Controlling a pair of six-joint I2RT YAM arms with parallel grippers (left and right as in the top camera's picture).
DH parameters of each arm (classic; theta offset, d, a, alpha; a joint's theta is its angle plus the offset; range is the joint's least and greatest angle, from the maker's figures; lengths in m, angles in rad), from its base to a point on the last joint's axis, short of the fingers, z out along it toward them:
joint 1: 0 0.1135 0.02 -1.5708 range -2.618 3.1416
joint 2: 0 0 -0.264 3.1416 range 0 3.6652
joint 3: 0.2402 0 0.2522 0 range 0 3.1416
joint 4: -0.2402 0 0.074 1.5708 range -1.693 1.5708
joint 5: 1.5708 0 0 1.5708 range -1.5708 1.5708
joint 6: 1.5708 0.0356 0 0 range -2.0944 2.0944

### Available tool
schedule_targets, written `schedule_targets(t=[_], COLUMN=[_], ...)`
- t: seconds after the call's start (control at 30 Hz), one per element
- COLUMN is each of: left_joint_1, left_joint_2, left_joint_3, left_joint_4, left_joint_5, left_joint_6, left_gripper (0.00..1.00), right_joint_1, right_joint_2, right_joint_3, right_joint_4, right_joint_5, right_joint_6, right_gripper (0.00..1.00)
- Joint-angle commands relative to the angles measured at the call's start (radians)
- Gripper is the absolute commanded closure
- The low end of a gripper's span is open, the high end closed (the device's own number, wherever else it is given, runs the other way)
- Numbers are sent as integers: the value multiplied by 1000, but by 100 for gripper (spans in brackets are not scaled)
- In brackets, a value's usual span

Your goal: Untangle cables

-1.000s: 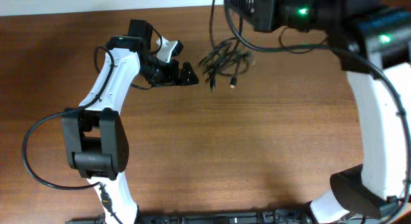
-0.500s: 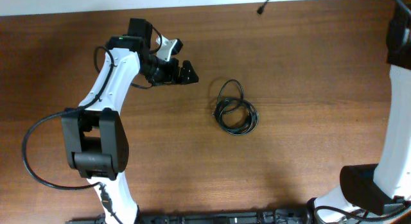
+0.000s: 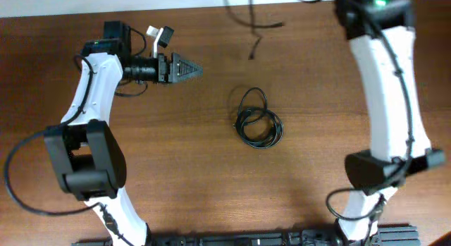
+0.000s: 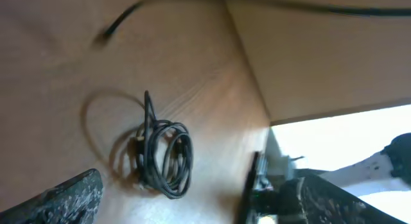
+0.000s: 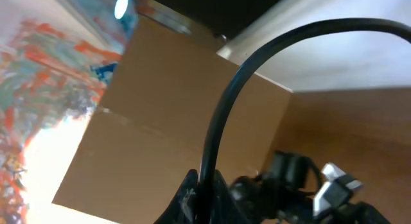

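Note:
A small coil of thin black cables (image 3: 258, 123) lies on the brown table (image 3: 211, 175) at the centre; it also shows in the left wrist view (image 4: 164, 156). My left gripper (image 3: 190, 67) hovers up and left of the coil, apart from it; in its wrist view the gripper (image 4: 196, 189) is open wide and empty. My right gripper (image 5: 207, 192) is shut on one black cable strand (image 5: 225, 115). From overhead this gripper is past the top edge. A loose strand (image 3: 257, 25) with a plug end hangs near the top centre.
The right arm (image 3: 387, 84) runs from its base at the lower right up to the top edge. The left arm (image 3: 88, 98) stands along the left side. A pale wall strip (image 3: 106, 3) borders the table's far edge.
The left gripper has risen and turned. The right arm has come back in from the right edge to the top, with a strand now hanging there. The coil has lain still since half a second ago.

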Motion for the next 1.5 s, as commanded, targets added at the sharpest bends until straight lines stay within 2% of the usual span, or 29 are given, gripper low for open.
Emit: schedule_targets(t=[0.0,0.1,0.13,0.17,0.2,0.23,0.27,0.3,0.33,0.43,0.5,0.53,0.57,0.6,0.7,0.73,0.8,0.83,0.93,1.03,1.47], left_joint_1=[-6,-7,-7,-7,-6,-6,-6,-6,-6,-8,-8,-8,-8,-8,-8,-8,-8,-8,-6,-6,-31], left_joint_2=[-182,-226,-226,-226,-226,-226,-226,-226,-228,-228,-228,-228,-228,-228,-228,-228,-228,-228,-228,-228,-228], left_joint_3=[35,35,35,35,35,35,35,35,35,35,35,35,35,35,35,35,35,35,35,35,35], left_joint_4=[56,95,114,156,180,187,188,188,197,278,306,310,310,310,311,311,310,310,310,313,318], left_joint_5=[-190,-166,-107,40,117,139,139,139,169,316,364,364,364,364,364,364,364,364,364,361,363], left_joint_6=[78,78,79,79,79,79,79,79,79,79,74,71,71,71,71,71,64,51,51,52,10], left_gripper=[1,1,1,1,1,1,12,9,1,5,12,13,21,25,31,38,60,63,62,55,55], right_joint_1=[92,163,181,187,187,185,185,182,183,192,194,199,215,229,278,280,280,277,256,228,226], right_joint_2=[77,100,105,109,109,109,109,109,109,122,124,124,124,124,124,124,124,124,124,124,124], right_joint_3=[4,4,4,4,4,4,4,4,4,4,2,2,2,2,2,2,0,0,0,0,-2], right_joint_4=[68,89,89,56,-11,-42,-76,-99,-126,-185,-203,-203,-204,-204,-200,-200,-201,-201,-201,-202,-227], right_joint_5=[39,42,43,82,141,161,188,217,247,252,248,247,246,244,262,263,268,279,279,280,277], right_joint_6=[-22,-26,-26,-26,-25,-26,-26,-26,-26,-26,-26,-25,-25,-25,-25,-25,-26,-26,-30,-34,-71], right_gripper=[96,96,96,96,96,96,96,96,96,96,96,96,96,96,96,96,96,96,96,96,96])
